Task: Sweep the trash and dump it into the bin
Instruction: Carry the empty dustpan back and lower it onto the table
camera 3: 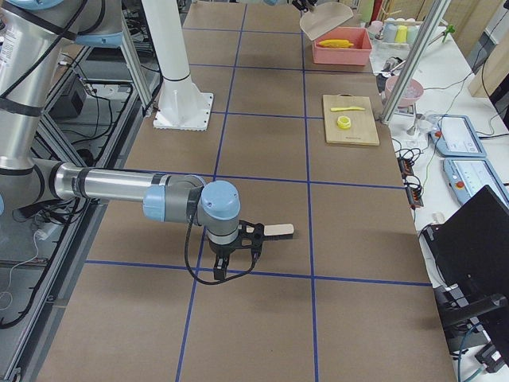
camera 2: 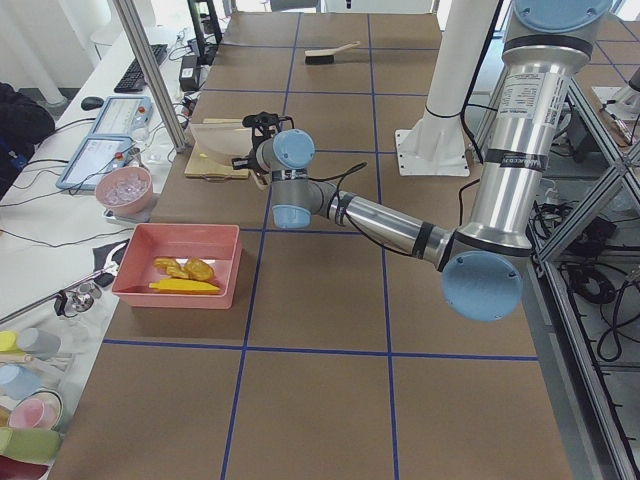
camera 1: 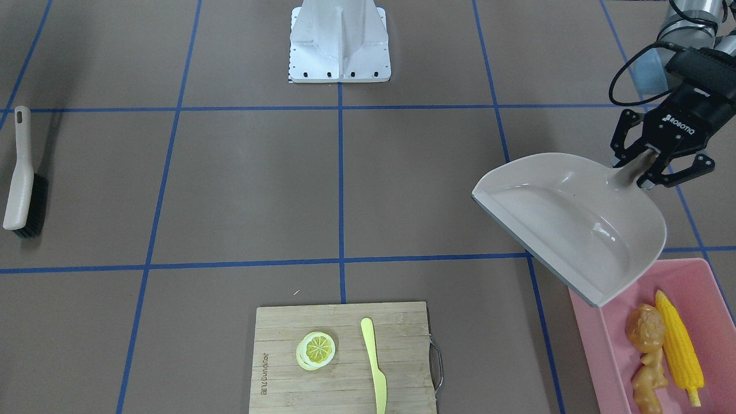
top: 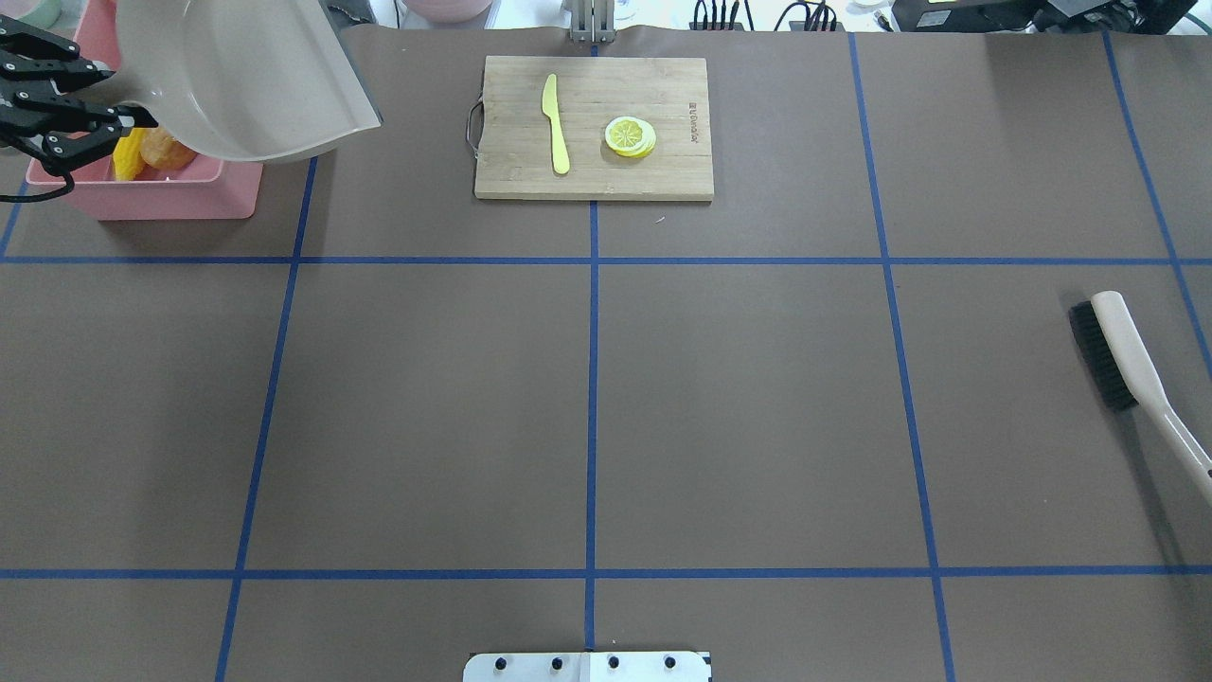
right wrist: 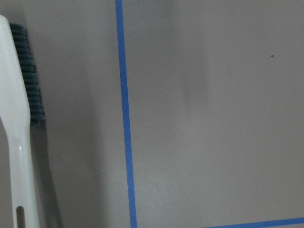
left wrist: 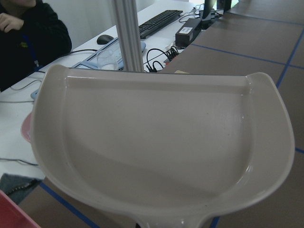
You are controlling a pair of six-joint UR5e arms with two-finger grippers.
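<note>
Bin [camera 1: 690, 273]: pink tub at the lower right of the front-facing view, standing flat on the table.
Dustpan [camera 1: 569, 224]: beige and empty inside, as the left wrist view shows. It is held off the table, and its lower lip corner overlaps the tub's upper left corner in the frame. The lip edge runs from upper left to lower right, and the handle points to the upper right.
Left gripper [camera 1: 639, 169]: fingers clamped on the dustpan handle. This looks like the nearer arm to the tub by far.
Brush [camera 1: 24, 178]: lying at the far left edge, well apart from everything else.
Right gripper [camera 3: 227, 267]: hangs just beside the brush. Its fingers are apart.
Trash: corn cob [camera 1: 680, 345], potato [camera 1: 645, 328] and ginger root [camera 1: 650, 382] all lie inside the tub, down and right of the pan's lip. The dump looks done to me.
</note>
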